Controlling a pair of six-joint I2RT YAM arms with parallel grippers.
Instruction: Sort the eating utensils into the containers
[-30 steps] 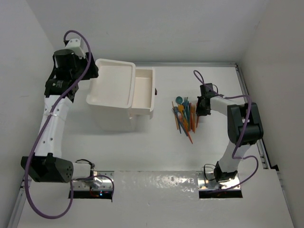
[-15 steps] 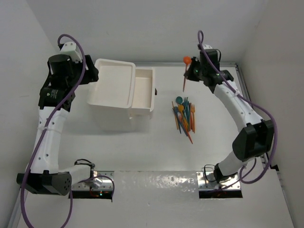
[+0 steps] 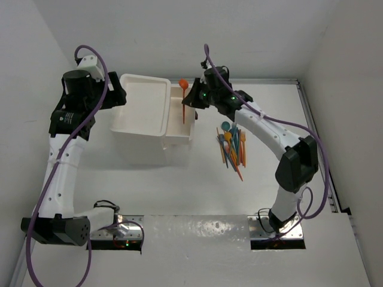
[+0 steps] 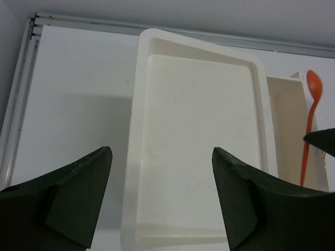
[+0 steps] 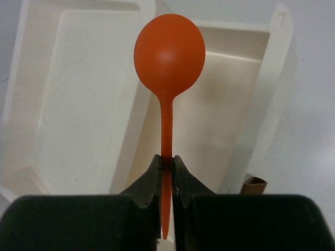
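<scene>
My right gripper (image 3: pixel 190 100) is shut on the handle of an orange spoon (image 3: pixel 183 95) and holds it above the pulled-out top drawer (image 3: pixel 181 122) of the white drawer unit (image 3: pixel 143 107). In the right wrist view the spoon (image 5: pixel 168 57) stands between the fingertips (image 5: pixel 166 163) over the drawer (image 5: pixel 230 110). The spoon also shows in the left wrist view (image 4: pixel 310 120). My left gripper (image 4: pixel 161 172) is open and empty, above the unit's tray-like top (image 4: pixel 199 151). The other utensils (image 3: pixel 232 146), orange, teal, blue and green, lie in a pile on the table right of the drawer.
The drawer's dark-brown knob (image 5: pixel 254 184) shows at its front. White walls close in at the back and both sides. A metal rail (image 3: pixel 314 125) runs along the table's right edge.
My right gripper took the orange spoon from the pile, lifted it toward the back, then carried it left over the open drawer. The left arm shifted slightly beside the unit.
</scene>
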